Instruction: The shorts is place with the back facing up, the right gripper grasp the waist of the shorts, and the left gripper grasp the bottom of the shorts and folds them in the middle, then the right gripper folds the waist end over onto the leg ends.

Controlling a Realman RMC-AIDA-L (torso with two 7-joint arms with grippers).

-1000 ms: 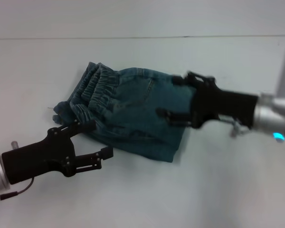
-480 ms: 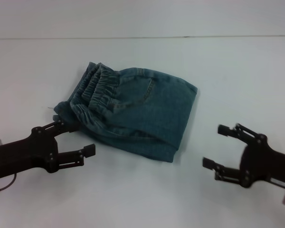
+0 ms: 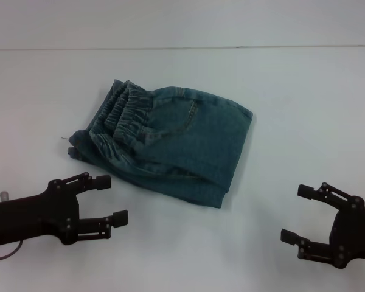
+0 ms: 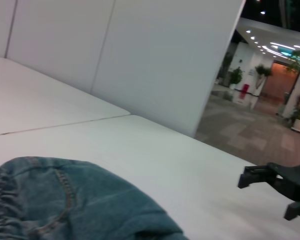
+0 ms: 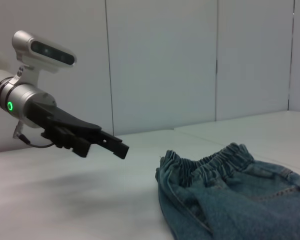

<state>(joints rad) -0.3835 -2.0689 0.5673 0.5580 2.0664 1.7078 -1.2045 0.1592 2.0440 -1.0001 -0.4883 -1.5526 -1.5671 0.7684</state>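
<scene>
On the white table [image 3: 304, 103], mid-view, you've got the shorts [image 3: 170, 143] folded into a compact faded-blue denim bundle, ruffled waist [image 3: 118, 118] stacked at its left edge. No readable print or label visible. Left gripper [image 3: 108, 199] and right gripper [image 3: 299, 214] both released, spread, well apart from the fabric.

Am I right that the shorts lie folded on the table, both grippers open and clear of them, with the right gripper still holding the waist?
Not quite: the right gripper holds nothing. The head view shows it open and off the shorts, as is the left gripper. The shorts do lie folded on the table.
</scene>
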